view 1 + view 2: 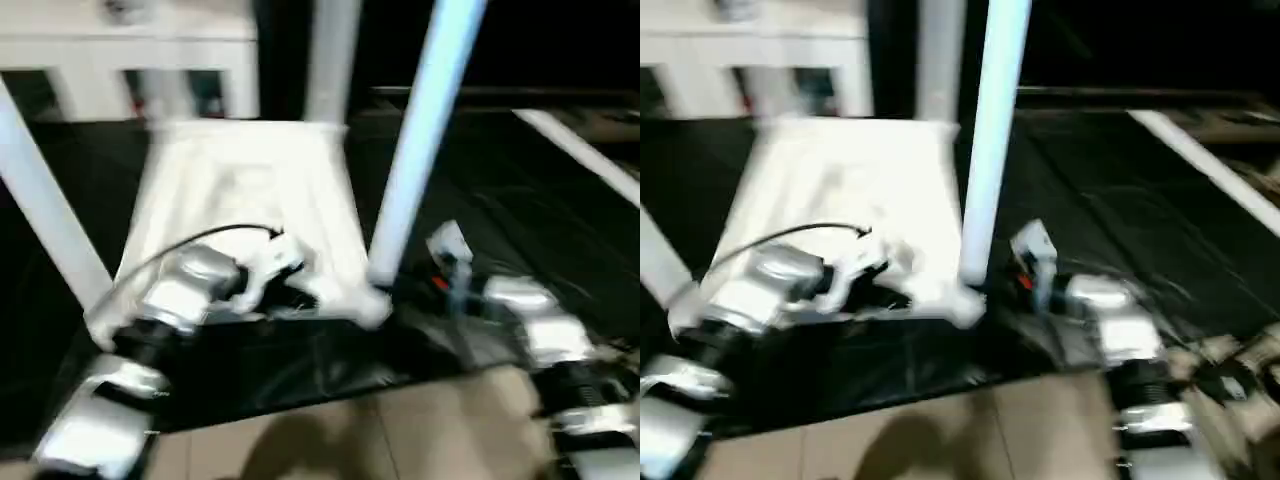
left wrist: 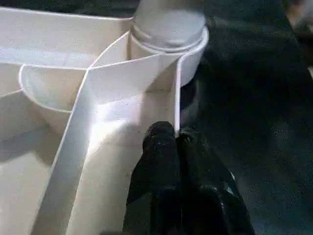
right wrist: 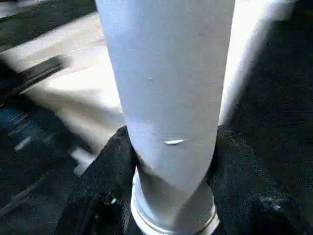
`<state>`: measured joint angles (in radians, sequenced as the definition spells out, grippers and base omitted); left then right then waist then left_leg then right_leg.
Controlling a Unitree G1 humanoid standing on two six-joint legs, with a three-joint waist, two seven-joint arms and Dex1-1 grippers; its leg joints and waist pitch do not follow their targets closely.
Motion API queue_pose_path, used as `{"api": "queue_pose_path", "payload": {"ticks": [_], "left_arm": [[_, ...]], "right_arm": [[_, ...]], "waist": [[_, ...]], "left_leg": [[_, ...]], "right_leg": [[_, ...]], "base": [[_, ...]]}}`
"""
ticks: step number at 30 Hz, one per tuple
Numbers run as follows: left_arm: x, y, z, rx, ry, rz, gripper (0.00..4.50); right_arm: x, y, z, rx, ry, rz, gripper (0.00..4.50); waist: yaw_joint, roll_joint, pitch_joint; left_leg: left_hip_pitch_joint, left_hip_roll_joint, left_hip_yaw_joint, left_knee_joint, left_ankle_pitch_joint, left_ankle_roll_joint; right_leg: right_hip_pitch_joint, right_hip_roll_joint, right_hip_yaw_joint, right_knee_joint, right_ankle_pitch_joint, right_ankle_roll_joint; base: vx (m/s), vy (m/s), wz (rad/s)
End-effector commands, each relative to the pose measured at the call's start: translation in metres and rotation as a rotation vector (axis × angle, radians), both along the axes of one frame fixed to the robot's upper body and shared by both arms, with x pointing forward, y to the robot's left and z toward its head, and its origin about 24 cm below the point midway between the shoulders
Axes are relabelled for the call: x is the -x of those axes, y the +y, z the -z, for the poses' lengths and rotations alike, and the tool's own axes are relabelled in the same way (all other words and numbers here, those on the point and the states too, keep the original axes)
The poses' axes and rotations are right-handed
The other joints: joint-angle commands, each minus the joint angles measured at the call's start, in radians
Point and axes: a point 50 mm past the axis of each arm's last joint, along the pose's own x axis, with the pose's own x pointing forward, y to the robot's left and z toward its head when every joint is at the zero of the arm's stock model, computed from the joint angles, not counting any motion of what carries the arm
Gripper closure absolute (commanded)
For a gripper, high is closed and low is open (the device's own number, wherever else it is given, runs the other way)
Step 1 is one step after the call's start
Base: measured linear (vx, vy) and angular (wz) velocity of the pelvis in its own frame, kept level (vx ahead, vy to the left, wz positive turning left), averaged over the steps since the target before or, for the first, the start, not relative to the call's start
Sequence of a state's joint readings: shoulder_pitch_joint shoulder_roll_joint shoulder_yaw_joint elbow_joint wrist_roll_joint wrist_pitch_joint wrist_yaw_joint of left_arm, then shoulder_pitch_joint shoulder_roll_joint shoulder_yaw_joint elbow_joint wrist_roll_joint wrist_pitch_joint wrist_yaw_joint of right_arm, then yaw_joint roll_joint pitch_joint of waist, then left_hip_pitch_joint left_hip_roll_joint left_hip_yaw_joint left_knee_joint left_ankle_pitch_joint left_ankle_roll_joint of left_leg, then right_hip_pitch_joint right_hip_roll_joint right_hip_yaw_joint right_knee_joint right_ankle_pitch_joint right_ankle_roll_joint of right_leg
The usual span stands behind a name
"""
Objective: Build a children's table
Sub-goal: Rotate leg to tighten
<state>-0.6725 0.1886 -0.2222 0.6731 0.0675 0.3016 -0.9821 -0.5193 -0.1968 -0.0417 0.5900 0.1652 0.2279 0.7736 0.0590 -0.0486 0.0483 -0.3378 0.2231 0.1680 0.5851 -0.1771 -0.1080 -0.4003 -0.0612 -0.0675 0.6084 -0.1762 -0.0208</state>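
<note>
black fingers (image 3: 115, 166) of the right gripper (image 3: 171, 196) sit on either side of the near-right leg (image 1: 415, 150) low on its shaft, just above the collar where it enters the corner socket (image 1: 372, 300); they look pressed against it, so i read the jaws as clamped on that leg. the table top (image 1: 245, 190) lies upside down on black sheeting (image 1: 520, 230), ribbed underside up. four legs stand up from it in the head views: this near-right one, a far one (image 1: 332, 60) at each back corner, and a near-left one (image 1: 45, 210). a white strip (image 1: 580, 150) lies flat on the sheeting, well apart to the right. the left gripper (image 2: 176, 139) has its two fingers together, tips resting on the near edge wall of the top beside that same socket. the step in hand looks like seating this leg. to do it well, keep the shaft in line with the socket, press or twist straight down its axis, and let the left gripper hold the top down so it cannot slide or tip on the slick sheeting. both silver forearms reach forward and low, the left angled inward toward the near-right corner, the right wrist level with the leg's base, fingers pointing across at it.
</note>
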Motion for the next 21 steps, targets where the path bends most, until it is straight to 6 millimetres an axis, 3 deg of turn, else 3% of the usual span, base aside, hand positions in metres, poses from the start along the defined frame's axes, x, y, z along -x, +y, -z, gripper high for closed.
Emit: {"api": "queue_pose_path", "payload": {"ticks": [1,2,7,9,12,13,15,21], "left_arm": [[0.002,-0.057,-0.013,0.146,-0.019,0.023,4.5],[0.001,-0.06,-0.014,0.152,-0.024,0.005,4.5],[-0.001,-0.069,-0.019,0.167,-0.028,-0.026,4.5],[-0.001,-0.066,-0.019,0.158,-0.032,-0.037,4.5],[-0.001,-0.061,-0.017,0.143,-0.038,-0.039,4.5],[-0.001,-0.06,-0.017,0.141,-0.037,-0.039,4.5],[-0.001,-0.055,-0.016,0.136,-0.034,-0.044,4.5],[-0.002,-0.042,-0.015,0.107,-0.048,-0.012,4.5]], "right_arm": [[0.006,0.06,0.017,-0.009,0.132,-0.087,2.58],[0.004,0.064,0.017,0.007,0.143,-0.063,2.58],[-0.002,0.076,0.013,0.01,0.146,-0.008,2.58],[-0.001,0.079,0.012,0.032,0.136,-0.01,2.03],[0.001,0.08,0.013,0.021,0.145,-0.006,1.83],[0.001,0.08,0.013,0.027,0.141,-0.004,1.53],[0.0,0.078,0.013,0.04,0.124,0.001,1.44],[0.001,0.067,0.008,0.007,0.07,-0.03,0.94]], "waist": [[-0.002,0.0,-0.049],[-0.007,-0.006,-0.049],[-0.014,-0.004,-0.052],[-0.014,-0.007,-0.052],[-0.014,-0.005,-0.053],[-0.013,-0.004,-0.053],[-0.01,0.0,-0.052],[-0.006,0.0,-0.055]], "left_leg": [[0.0,-0.009,-0.001,-0.067,-0.326,0.009],[-0.001,-0.01,-0.002,-0.065,-0.328,0.013],[-0.004,-0.009,-0.002,-0.068,-0.307,0.032],[-0.005,-0.008,0.0,-0.07,-0.292,0.038],[-0.005,-0.007,0.002,-0.072,-0.281,0.044],[-0.005,-0.006,0.002,-0.074,-0.275,0.044],[-0.004,-0.004,0.002,-0.075,-0.275,0.04],[-0.007,-0.002,0.004,-0.077,-0.254,0.04]], "right_leg": [[0.033,-0.065,0.025,-0.117,-0.57,-0.081],[0.034,-0.065,0.023,-0.12,-0.589,-0.071],[0.032,-0.065,0.028,-0.118,-0.55,-0.067],[0.033,-0.063,0.029,-0.114,-0.516,-0.076],[0.034,-0.064,0.033,-0.112,-0.489,-0.089],[0.036,-0.065,0.034,-0.11,-0.481,-0.093],[0.035,-0.065,0.036,-0.109,-0.46,-0.105],[0.041,-0.066,0.04,-0.102,-0.398,-0.125]], "base": [[0.0,0.0,0.0],[0.0,0.0,0.0],[0.0,0.0,0.0],[0.0,0.0,0.0],[0.0,0.0,0.0],[0.0,0.0,0.0],[0.0,0.0,0.0],[0.0,0.0,0.0]]}}
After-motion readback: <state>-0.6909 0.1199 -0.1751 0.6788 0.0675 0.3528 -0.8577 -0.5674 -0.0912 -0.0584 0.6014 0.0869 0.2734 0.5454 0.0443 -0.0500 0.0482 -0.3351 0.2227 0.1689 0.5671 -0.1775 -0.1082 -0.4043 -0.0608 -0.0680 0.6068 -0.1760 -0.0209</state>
